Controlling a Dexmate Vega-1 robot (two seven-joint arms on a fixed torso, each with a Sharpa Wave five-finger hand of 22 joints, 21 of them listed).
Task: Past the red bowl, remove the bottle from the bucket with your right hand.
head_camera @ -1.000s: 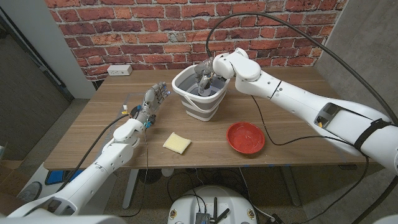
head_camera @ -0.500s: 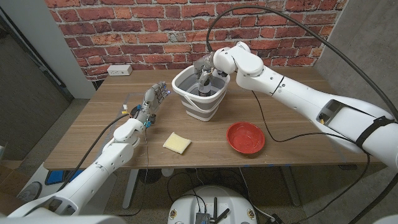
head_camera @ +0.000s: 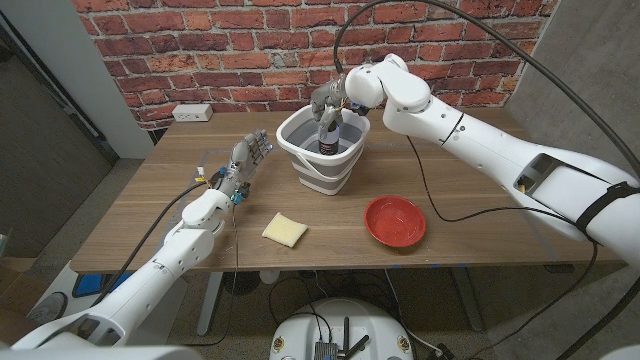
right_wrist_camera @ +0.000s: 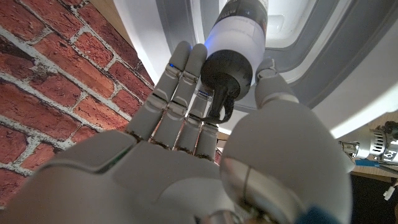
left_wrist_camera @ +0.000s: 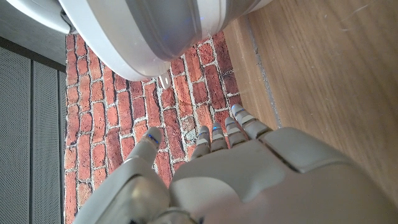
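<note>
Done: the right hand [head_camera: 328, 103] is clamped around the dark cap end of the white-banded dark bottle [head_camera: 327, 140], judged partly raised.
Left: bottle bottom sits inside the white collapsible bucket [head_camera: 322, 167] on the wooden bench [head_camera: 150, 210], beyond the red round bowl [head_camera: 395, 220].
Right wrist view: fingers [right_wrist_camera: 177, 81] wrapped on the cap.
Head view: left hand [head_camera: 243, 164] idle, fingers apart.

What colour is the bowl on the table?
The bowl is red, seen best in the head view.
</note>
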